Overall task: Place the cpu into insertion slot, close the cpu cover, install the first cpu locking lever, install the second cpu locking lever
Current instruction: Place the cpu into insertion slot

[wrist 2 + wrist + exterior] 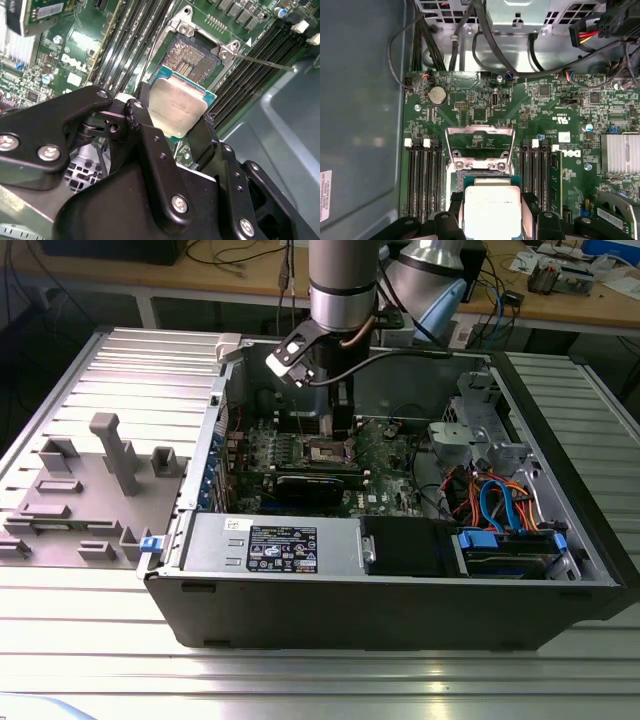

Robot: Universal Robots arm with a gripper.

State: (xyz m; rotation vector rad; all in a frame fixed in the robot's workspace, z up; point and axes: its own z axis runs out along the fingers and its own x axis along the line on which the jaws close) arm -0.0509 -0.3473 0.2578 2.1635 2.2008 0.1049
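Observation:
My gripper is shut on the cpu, a thin square chip with a flat silver top on a green edge. Its black fingers press two opposite sides. The cpu hangs tilted just above and beside the insertion slot, a dark square socket with a silvery rim on the green board. In the first wrist view the cpu sits between the fingers, and the cpu cover stands raised open behind it. A thin locking lever sticks out past the socket. In the exterior view the gripper hovers over the slot.
Long memory slots flank the socket on both sides. A black graphics card lies in front of it. The computer case wall is close beside the gripper. Cable bundles and drive bays fill the case's other end.

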